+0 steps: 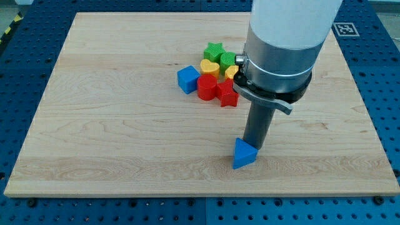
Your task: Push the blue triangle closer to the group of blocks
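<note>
Blue triangle (pixel 244 154), a smooth matte wedge, sits on the pale wood-grain counter (pixel 112 125) toward the view's bottom, apart from the cluster above: blue cube (pixel 187 80), red cylinder (pixel 207 87), red star (pixel 227 94), yellow heart (pixel 210 67), green star (pixel 214 51). My tip (pixel 255 147) touches the triangle's upper right; no claw exists.

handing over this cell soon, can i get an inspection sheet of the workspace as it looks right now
surface: wooden board, flat, on a blue perforated base
job's things: blue triangle apart from the group, toward the view's bottom; group holds blue cube, red cylinder, red star, yellow heart, green star, another green block, a yellow block
clutter: nothing seen
grippers: no jaws; my tip right behind the triangle's upper edge
cables: nothing seen
surroundings: printed marker tag, top right
</note>
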### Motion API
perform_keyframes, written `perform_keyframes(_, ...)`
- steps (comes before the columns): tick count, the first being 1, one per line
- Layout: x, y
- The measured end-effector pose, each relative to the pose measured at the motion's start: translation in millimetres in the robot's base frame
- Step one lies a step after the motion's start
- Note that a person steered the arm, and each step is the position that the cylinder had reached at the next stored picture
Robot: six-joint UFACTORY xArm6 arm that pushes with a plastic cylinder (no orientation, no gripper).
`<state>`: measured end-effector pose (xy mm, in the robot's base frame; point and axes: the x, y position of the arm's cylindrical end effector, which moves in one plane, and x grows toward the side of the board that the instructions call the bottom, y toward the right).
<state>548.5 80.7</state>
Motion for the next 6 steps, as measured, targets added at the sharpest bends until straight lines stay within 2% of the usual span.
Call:
perform_keyframes(3,14.8,-3.8)
perform_keyframes(4,14.8,17.9)
perform_keyframes(5,38.2,53.0)
perform_keyframes(6,68.7,24.2)
